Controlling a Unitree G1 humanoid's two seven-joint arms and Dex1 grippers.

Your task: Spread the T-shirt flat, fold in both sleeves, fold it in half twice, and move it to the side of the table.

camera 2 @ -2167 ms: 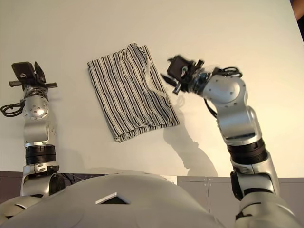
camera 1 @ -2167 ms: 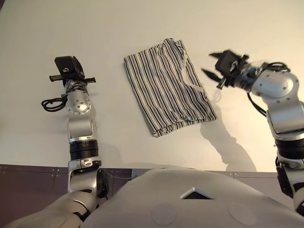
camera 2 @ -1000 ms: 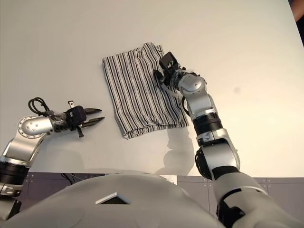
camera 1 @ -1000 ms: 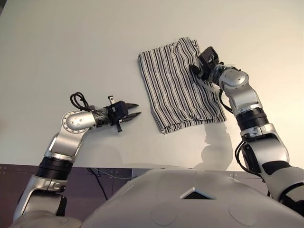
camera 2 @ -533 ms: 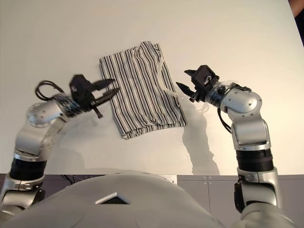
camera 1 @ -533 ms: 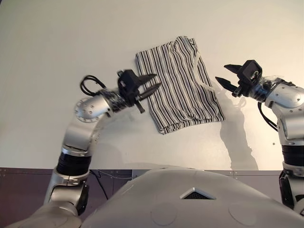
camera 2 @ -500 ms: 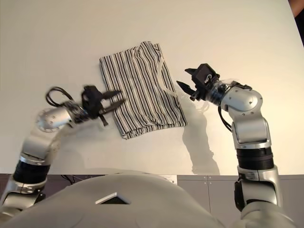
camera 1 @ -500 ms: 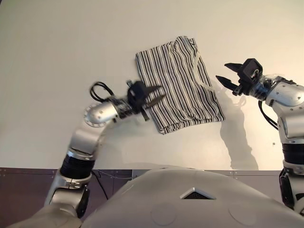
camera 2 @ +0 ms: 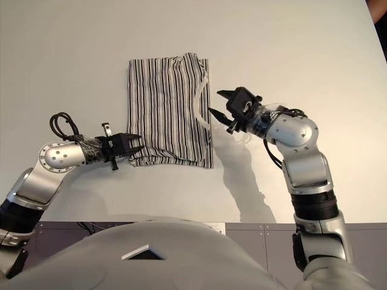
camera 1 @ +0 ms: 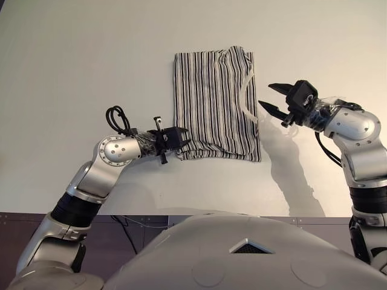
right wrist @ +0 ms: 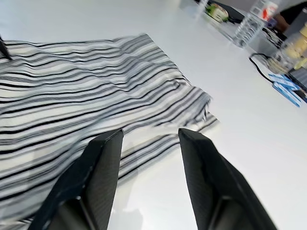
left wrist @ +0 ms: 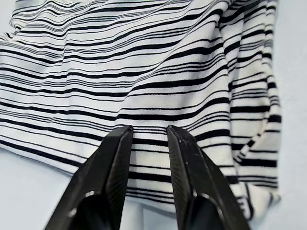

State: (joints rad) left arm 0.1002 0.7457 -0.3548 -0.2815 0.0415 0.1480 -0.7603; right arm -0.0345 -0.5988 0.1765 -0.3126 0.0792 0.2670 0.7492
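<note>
head view:
- table (camera 1: pixel 84 54): white, plain top.
- t-shirt (camera 1: pixel 211 103): black-and-white striped, folded into an upright rectangle, lying flat at the middle of the table. its white neckline (camera 1: pixel 245 90) shows along the right edge, toward the far end. the near edge is slightly rumpled.
- left gripper (camera 1: pixel 183 142): low over the table at the near left corner of the t-shirt, tips touching the cloth edge. fingers close together, with a slim gap between them.
- right gripper (camera 1: pixel 266 95): raised above the table just beside the t-shirt's right edge, level with the neckline, apart from the cloth. fingers spread wide, holding nothing.

left wrist view:
- left gripper (left wrist: pixel 149 129): two dark fingers (left wrist: pixel 112 167) narrowly apart. both lie on top of the striped cloth, tips just inside its edge. no fold is visibly caught between them.
- t-shirt (left wrist: pixel 144 72): creased stripes run across the picture, and stacked layers show at one corner.
- table (left wrist: pixel 24 191): pale strips beside the cloth.

right wrist view:
- right gripper (right wrist: pixel 151 132): two dark fingers (right wrist: pixel 98 177) set well apart, nothing between them, above the edge of the cloth.
- t-shirt (right wrist: pixel 72 96): flat on the table, the neckline side nearest.
- table (right wrist: pixel 225 158): white surface beyond the fingers.
- clear bottle (right wrist: pixel 247 29) and black cable (right wrist: pixel 261 64): near the far edge, blurred.
</note>
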